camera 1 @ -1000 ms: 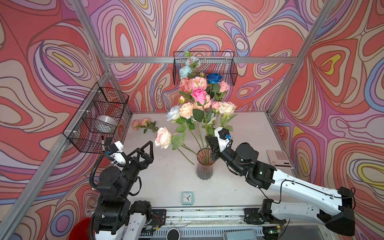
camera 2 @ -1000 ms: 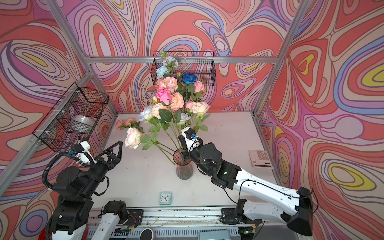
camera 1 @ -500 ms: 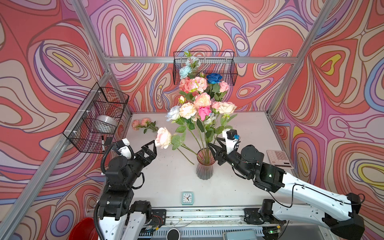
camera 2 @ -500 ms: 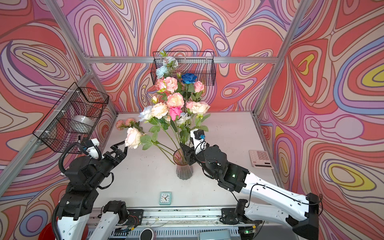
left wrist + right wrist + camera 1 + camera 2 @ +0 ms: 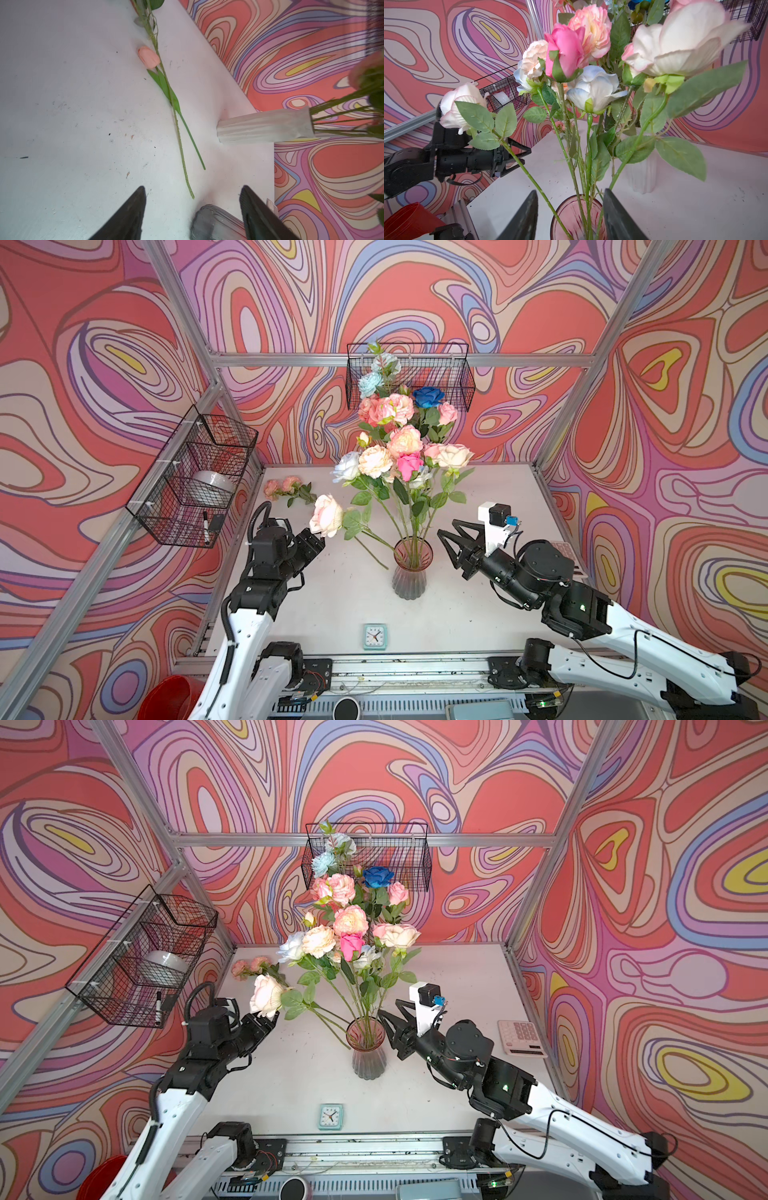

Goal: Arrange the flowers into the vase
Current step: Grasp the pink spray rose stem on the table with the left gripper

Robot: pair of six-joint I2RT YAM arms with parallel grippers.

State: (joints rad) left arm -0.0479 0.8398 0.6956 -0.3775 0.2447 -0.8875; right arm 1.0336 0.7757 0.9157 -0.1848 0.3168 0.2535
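The right gripper (image 5: 446, 527) has its jaws partly apart and holds nothing. It hangs just to the right of the glass vase (image 5: 409, 576), near the rim but clear of it, and in the right wrist view the vase's mouth shows in the gap beyond the two fingers.

The left gripper (image 5: 193, 187) is also spread, with the table (image 5: 478, 614) and part of the glass vase seen between its jaws. In both top views its tips sit right by the head of a pale rose (image 5: 327, 510). I cannot tell whether they touch it.

That rose leans far out to the left, and its long stem runs down into the vase. The rest of the flowers (image 5: 409, 464) stand upright in the same vase at the middle of the table: magenta, peach, white and pale blue heads above green leaves.

A peach tulip (image 5: 149, 57) lies flat on the table beside another loose stem. Small pink blooms (image 5: 282, 486) lie near the back left corner. A white vase (image 5: 264, 128) against the back wall holds more stems.

A little clock (image 5: 375, 636) stands at the front edge, and a calculator (image 5: 521, 1038) lies at the right.
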